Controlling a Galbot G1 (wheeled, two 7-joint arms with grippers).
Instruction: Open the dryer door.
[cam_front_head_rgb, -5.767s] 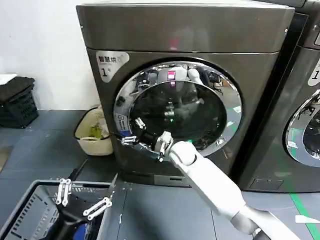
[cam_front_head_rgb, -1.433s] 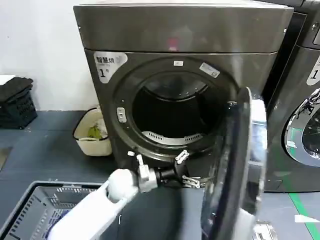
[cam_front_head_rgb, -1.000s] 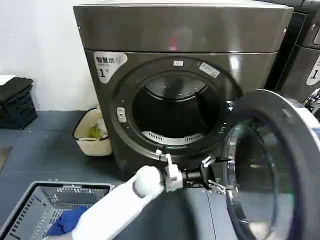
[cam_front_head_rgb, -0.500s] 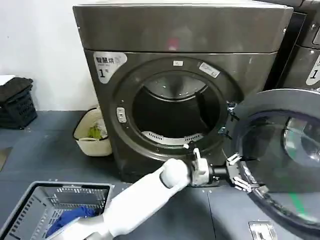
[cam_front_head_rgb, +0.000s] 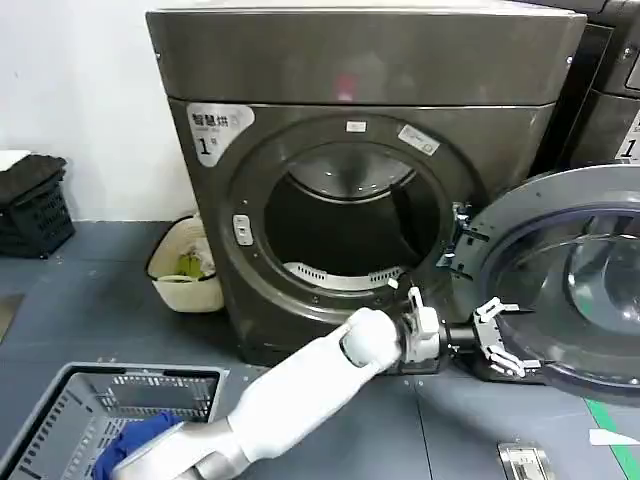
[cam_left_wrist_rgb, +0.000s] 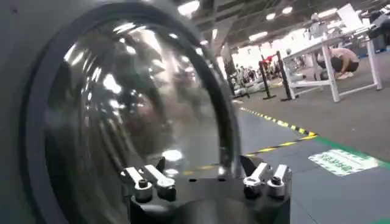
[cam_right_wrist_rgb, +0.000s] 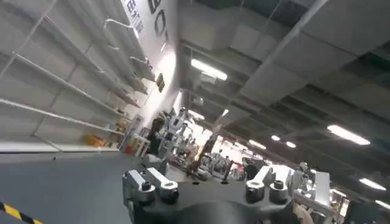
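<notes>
The bronze-grey dryer (cam_front_head_rgb: 350, 60) with the "1" label stands in front of me, its dark drum mouth (cam_front_head_rgb: 350, 225) uncovered. The dryer door (cam_front_head_rgb: 585, 270) is swung wide to the right on its hinge, pale inner face and glass towards me. My left arm reaches across low, and my left gripper (cam_front_head_rgb: 503, 338) is open, fingers spread against the door's lower inner edge. In the left wrist view the door glass (cam_left_wrist_rgb: 146, 103) is close ahead of the open left gripper (cam_left_wrist_rgb: 206, 182). The right gripper (cam_right_wrist_rgb: 206, 182) is open on nothing, pointing up at a ceiling.
A grey laundry basket (cam_front_head_rgb: 60, 420) holding a blue cloth (cam_front_head_rgb: 130, 440) sits at the lower left. A cream basket (cam_front_head_rgb: 185, 265) stands beside the dryer, a black crate (cam_front_head_rgb: 35, 205) farther left. A second, blacker machine (cam_front_head_rgb: 610, 90) is behind the open door.
The door has swung from half open to wide open on the right. My left gripper followed it to the right along its inner face.
</notes>
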